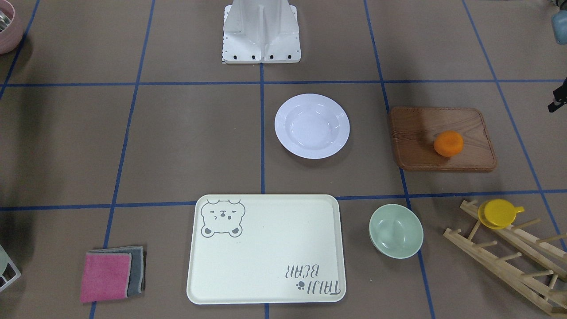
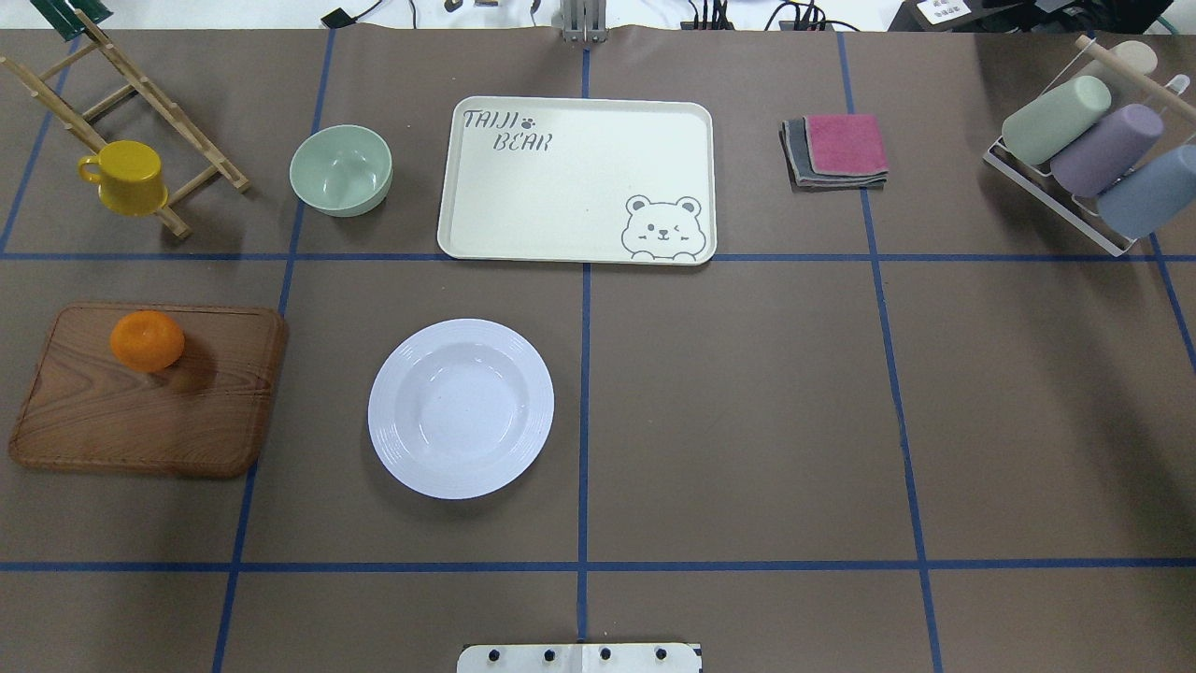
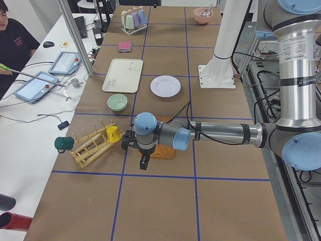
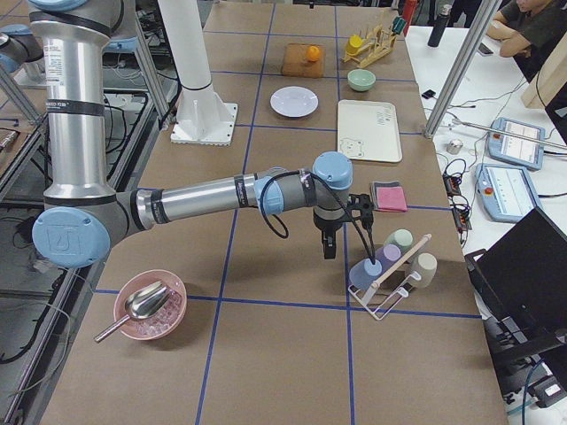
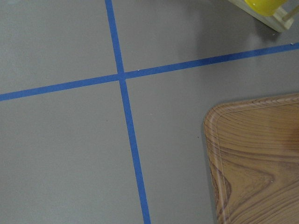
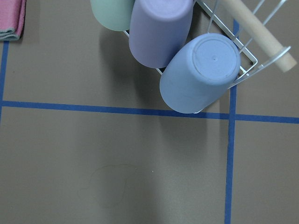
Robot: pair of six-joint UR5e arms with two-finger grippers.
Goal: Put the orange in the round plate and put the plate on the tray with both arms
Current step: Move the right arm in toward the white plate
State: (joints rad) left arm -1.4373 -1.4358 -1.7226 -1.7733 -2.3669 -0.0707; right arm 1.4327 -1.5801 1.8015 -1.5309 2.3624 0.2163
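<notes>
Orange peel, waxy and slightly yielding, makes the orange (image 2: 147, 340) a light thing that should take a firm squeeze but will roll if nudged. I would close across its widest girth from above, since it sits flattened and steady. It rests on the far left part of the wooden board (image 2: 140, 421), at the left of the counter (image 2: 747, 421). The round plate (image 2: 381, 408) lies empty to the right of the board, near the middle. The tray (image 2: 575, 178) lies beyond it, farther from the robot, and is also bare. The plate looks glossy, stiff and breakable, likely slippery on its glaze. Its wide ribbed rim is the only purchase, and taking it at opposite edges, one arm to a side, seems the safest way to keep it level.

The left pincer (image 3: 143, 163) hangs pointing down above the counter, just off the left end of the board. Its wrist camera shows a board corner, blue tape and part of the yellow cup on its rack, so the orange lies to its right, near but not under it. The right pincer (image 4: 329, 250) hangs over the right end of the counter beside the cup rack (image 4: 390, 274), well apart from plate and tray. Both pincers stand wide open; neither touches a task thing.
</notes>
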